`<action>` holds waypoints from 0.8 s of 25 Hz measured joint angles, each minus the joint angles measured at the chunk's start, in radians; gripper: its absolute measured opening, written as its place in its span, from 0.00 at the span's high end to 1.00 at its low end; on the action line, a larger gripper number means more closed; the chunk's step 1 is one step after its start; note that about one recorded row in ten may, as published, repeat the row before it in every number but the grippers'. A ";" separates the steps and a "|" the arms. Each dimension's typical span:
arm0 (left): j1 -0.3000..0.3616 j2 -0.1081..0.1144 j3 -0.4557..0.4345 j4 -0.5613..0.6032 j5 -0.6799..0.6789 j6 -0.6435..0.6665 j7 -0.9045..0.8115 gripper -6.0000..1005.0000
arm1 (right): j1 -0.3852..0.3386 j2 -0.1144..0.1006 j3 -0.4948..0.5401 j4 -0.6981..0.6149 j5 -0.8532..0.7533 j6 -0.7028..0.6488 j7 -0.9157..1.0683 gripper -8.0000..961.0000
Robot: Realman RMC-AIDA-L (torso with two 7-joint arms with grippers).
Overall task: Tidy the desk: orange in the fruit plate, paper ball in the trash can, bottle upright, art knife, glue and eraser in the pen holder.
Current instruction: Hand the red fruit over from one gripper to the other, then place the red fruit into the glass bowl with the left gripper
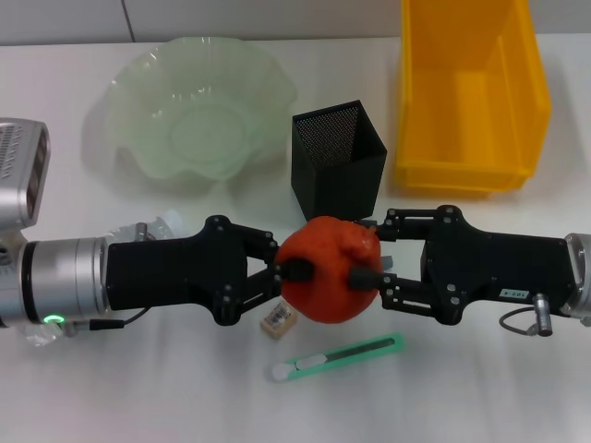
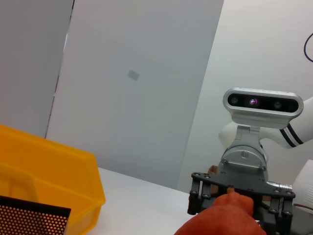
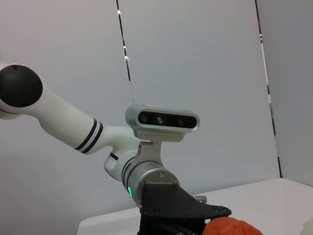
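Mid-desk, just in front of the pen holder [image 1: 338, 159], you've got the orange [image 1: 329, 269] pinched from both sides at once: left gripper [image 1: 288, 273] on one flank, right gripper [image 1: 372, 273] on the other, w/ fingers of each pressed onto the fruit. Both sets of jaws are clamped on the orange, so it looks like a handover. The fruit is lifted, not resting on the desk.

Handling, as I judge it: round, firm, bumpy skin, moderately heavy for its size. Not fragile, but it'll roll the sec it's set on anything flat, and a curved surface can squirt out of flat pads if you grip off-centre. Take hold across the widest part, pads opposite each other, moderate squeeze. Don't let one side release before you're sure the other has it square.

The fruit plate [image 1: 199, 109] is at the back on the robot's left, wavy rim, probably glass or thin plastic, so lower the orange into the dished middle; don't drop it.

Other bits: eraser [image 1: 276, 319] sits right under the left fingers, art knife [image 1: 343, 358] lies nearer the robot, yellow bin [image 1: 471, 92] back right. The clear item beside the left arm is too hidden to call.
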 joint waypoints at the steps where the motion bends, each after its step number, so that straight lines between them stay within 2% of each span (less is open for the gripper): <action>1: 0.000 0.000 -0.001 0.001 0.000 0.000 0.000 0.84 | -0.001 0.000 0.000 -0.001 0.000 0.001 0.000 0.67; 2: 0.000 0.000 -0.002 0.002 -0.001 -0.001 0.000 0.85 | -0.002 0.000 0.000 -0.002 0.000 0.001 0.000 0.66; 6: 0.004 0.002 -0.012 0.006 -0.004 -0.006 0.000 0.88 | -0.010 -0.002 0.003 -0.003 0.001 0.002 -0.003 0.41; 13: 0.008 0.005 -0.036 0.007 -0.015 -0.006 0.004 0.93 | -0.035 -0.004 0.009 -0.006 0.002 0.004 -0.017 0.27; 20: 0.014 0.006 -0.098 0.006 -0.036 -0.009 0.011 0.94 | -0.081 -0.004 0.011 -0.008 0.002 0.061 -0.050 0.25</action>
